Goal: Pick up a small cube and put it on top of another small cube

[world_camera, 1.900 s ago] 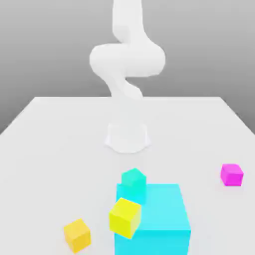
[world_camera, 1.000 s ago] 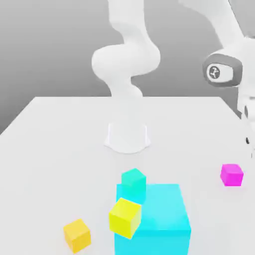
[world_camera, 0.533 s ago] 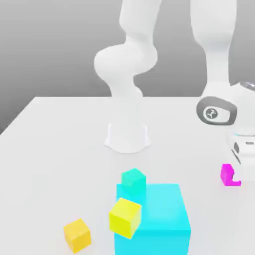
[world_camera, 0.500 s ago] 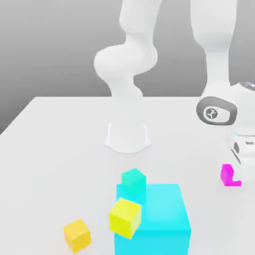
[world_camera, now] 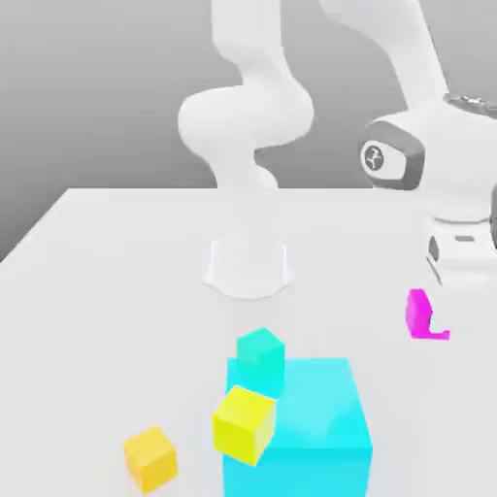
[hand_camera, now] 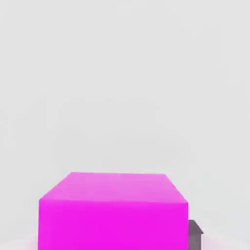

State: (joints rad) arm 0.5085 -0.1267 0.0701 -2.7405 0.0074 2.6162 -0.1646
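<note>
The small magenta-pink cube (world_camera: 417,313) hangs above the table at the exterior view's right, with my gripper (world_camera: 431,316) shut on it. In the hand view the same pink cube (hand_camera: 112,210) sits close up, with a dark finger (hand_camera: 195,234) against one side. The small teal-green cube (world_camera: 260,350) rests on top of the big cyan block (world_camera: 296,427), at its far left corner. My gripper is up and to the exterior view's right of the teal cube, well apart from it.
A yellow cube (world_camera: 243,423) sits on the cyan block's near left corner. An orange cube (world_camera: 150,457) lies at the front left. The arm's white base (world_camera: 248,267) stands behind the teal cube. The white table (world_camera: 107,281) stretches out on the left.
My gripper came down over the pink cube and shut on it. It has since lifted the cube off the table and carried it a little toward the exterior view's left.
</note>
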